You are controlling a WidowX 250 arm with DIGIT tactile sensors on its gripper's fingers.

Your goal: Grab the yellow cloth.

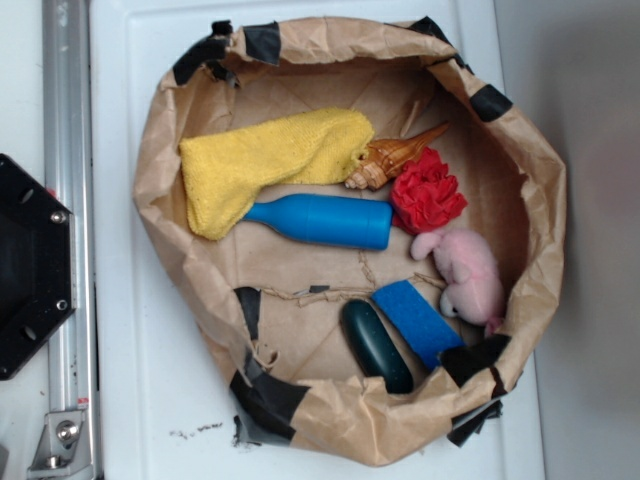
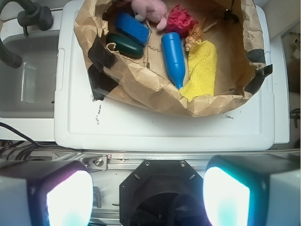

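Yellow cloth (image 1: 268, 160) against paper bag's (image 1: 540, 190) upper-left wall, blue bottle (image 1: 325, 220) touching; hand (image 2: 148, 195) wide, clear.

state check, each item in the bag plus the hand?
yellow cloth: lying loosely folded, ungrasped, edge touching the bottle
blue bottle: on its side
seashell: on its side, beside the cloth
red puff: resting by the shell
pink plush: lying against the bag wall
paper bag: open, rim rolled down
hand: open, far from the bag

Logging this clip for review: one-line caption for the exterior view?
Yellow cloth lies in a paper bag beside a blue bottle, shell and toys, untouched.
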